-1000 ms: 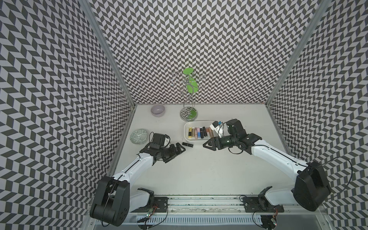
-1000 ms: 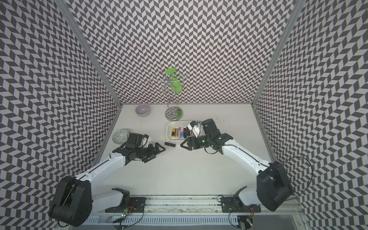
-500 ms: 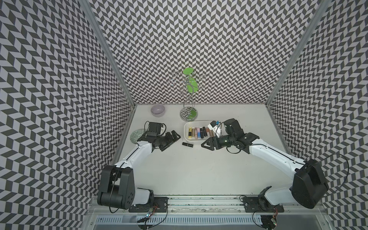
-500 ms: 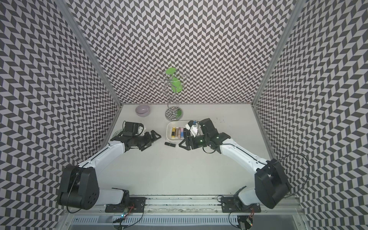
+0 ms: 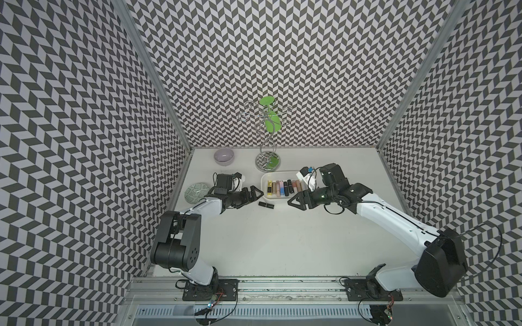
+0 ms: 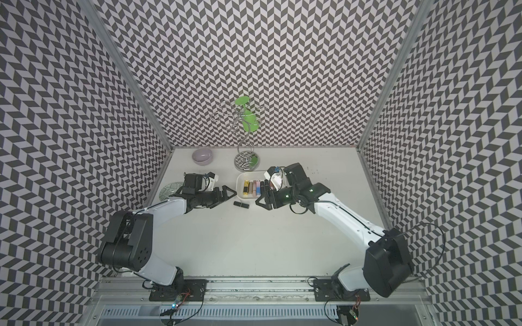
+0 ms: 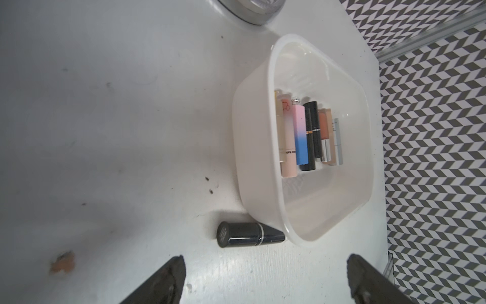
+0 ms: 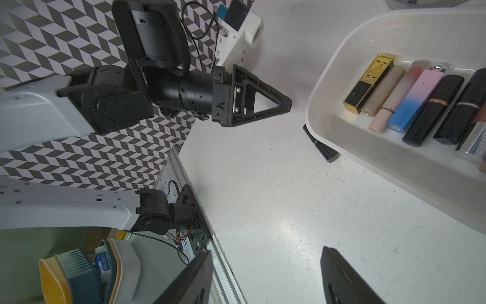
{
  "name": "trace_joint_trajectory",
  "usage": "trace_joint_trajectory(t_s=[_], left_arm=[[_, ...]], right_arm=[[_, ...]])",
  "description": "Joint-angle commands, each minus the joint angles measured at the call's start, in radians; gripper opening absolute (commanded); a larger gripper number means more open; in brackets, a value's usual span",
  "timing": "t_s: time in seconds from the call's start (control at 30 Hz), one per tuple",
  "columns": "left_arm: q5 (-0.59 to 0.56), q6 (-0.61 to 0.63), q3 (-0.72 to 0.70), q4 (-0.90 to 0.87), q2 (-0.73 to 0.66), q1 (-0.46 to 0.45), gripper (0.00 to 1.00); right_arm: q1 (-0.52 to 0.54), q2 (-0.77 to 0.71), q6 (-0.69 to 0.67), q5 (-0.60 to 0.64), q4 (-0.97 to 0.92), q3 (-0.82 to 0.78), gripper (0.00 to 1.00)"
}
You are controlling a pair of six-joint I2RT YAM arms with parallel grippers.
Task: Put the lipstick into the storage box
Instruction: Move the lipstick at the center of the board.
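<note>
Spread wide and empty, the left gripper (image 5: 255, 196) has swung in just beside the black lipstick (image 5: 266, 205) — unmoved, flat on the table (image 5: 282, 240), long axis along the storage box's (image 5: 264, 180) near wall, one end under its corner rim — while the right gripper (image 5: 293, 203) hovers open, empty.

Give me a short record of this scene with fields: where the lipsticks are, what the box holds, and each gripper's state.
loose lipstick: black lipstick lying on the table, outside the storage box, by its corner
box contents: row of lipsticks
left gripper: open, empty, near the black lipstick
right gripper: open, empty
</note>
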Motion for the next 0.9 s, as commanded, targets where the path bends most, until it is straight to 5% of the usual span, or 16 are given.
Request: trace_joint_trajectory(t_s=[0.0,0.6,0.87], left_arm=[[0.092,0.030,0.017,0.129,0.051,-0.002,0.99],[0.221,0.067,0.013,0.267,0.245,-0.014,0.99],[0.214,0.076,-0.023,0.261,0.227,-0.053,0.99]], right_arm=[[-0.008,-0.030,-0.027,0.012,-0.021,0.023,0.70],[-0.018,-0.042,-0.019,0.021,-0.058,0.062,0.70],[-0.018,-0.042,-0.009,0.023,-0.052,0.063,0.70]])
